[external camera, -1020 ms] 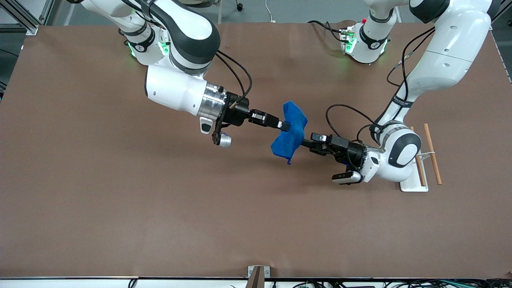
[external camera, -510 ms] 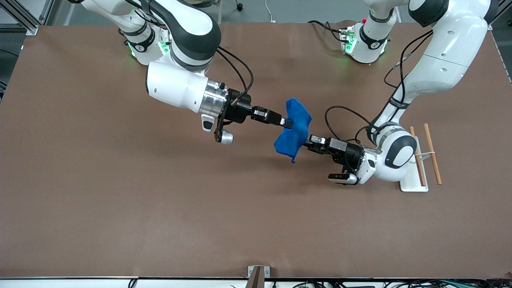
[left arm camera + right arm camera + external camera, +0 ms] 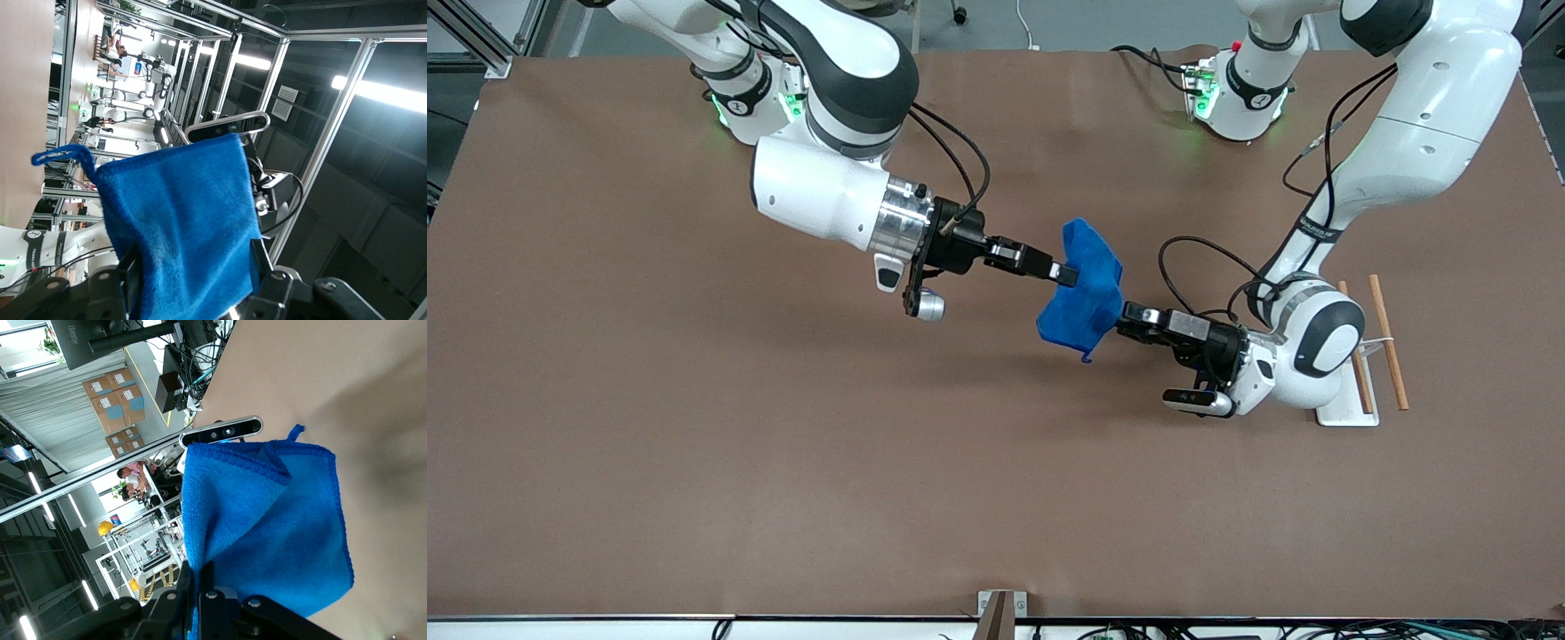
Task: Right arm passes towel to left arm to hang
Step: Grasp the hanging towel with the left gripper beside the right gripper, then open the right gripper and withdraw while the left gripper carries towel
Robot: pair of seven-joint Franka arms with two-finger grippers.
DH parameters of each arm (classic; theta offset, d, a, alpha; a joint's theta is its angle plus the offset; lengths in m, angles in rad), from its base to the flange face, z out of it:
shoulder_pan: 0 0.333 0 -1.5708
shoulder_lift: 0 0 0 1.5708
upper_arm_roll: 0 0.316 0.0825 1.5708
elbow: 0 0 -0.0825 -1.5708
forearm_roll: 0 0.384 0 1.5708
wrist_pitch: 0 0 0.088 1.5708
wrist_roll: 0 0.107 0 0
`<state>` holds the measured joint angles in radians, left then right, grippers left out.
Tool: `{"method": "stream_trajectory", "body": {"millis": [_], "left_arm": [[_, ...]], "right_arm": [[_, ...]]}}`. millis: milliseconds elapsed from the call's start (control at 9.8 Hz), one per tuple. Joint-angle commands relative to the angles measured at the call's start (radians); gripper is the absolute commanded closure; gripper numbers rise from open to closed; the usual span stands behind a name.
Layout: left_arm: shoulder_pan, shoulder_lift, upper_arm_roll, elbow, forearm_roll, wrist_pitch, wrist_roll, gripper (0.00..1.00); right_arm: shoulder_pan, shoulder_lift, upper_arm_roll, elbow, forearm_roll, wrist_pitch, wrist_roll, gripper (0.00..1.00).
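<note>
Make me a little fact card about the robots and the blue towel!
towel: blue towel, up in the air over the middle of the table
right gripper: right gripper shut on the towel
left gripper: left gripper at the towel's edge, fingers either side of the cloth, not clearly clamped
rack: wooden hanging rack toward the left arm's end of the table
step: handover under way

Right end effector (image 3: 1062, 273) was pinching the blue towel (image 3: 1085, 293) mid-air over the brown worktop (image 3: 694, 444), left end effector (image 3: 1125, 320) right up against its opposite edge.
</note>
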<state>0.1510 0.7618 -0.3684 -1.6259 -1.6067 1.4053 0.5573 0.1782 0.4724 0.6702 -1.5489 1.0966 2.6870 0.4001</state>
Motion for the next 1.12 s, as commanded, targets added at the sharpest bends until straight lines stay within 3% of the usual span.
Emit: {"method": "stream_trajectory", "body": {"millis": [0, 102, 306, 510, 612, 714, 816, 1020], "left_arm": [[0.012, 0.010, 0.000, -0.009, -0.001, -0.006, -0.004, 0.51], [0.012, 0.008, 0.000, -0.009, -0.001, -0.006, -0.004, 0.67], [0.010, 0.008, 0.000, -0.009, 0.002, -0.005, -0.004, 0.87], [0.010, 0.007, 0.002, -0.006, 0.002, -0.003, -0.007, 1.00], [0.010, -0.004, 0.003, 0.006, 0.007, 0.003, -0.032, 1.00], [0.010, -0.016, 0.009, 0.030, 0.008, 0.003, -0.106, 1.00], [0.010, -0.041, 0.022, 0.049, 0.014, 0.017, -0.188, 1.00], [0.010, -0.084, 0.063, 0.102, 0.095, 0.038, -0.322, 1.00]], "right_arm": [[-0.012, 0.005, 0.020, 0.009, 0.020, 0.007, -0.001, 1.00], [-0.012, 0.005, 0.020, 0.009, 0.020, 0.007, -0.003, 1.00], [-0.012, 0.005, 0.020, 0.009, 0.020, 0.007, -0.001, 1.00], [-0.012, 0.005, 0.020, 0.009, 0.022, 0.005, 0.006, 1.00], [-0.017, 0.005, 0.020, 0.009, 0.022, -0.002, 0.009, 0.95], [-0.020, 0.003, 0.019, 0.003, 0.011, -0.007, 0.002, 0.59], [-0.023, -0.011, 0.016, -0.011, 0.000, -0.016, -0.003, 0.01], [-0.061, -0.029, 0.009, -0.031, -0.076, -0.056, 0.000, 0.00]]}}
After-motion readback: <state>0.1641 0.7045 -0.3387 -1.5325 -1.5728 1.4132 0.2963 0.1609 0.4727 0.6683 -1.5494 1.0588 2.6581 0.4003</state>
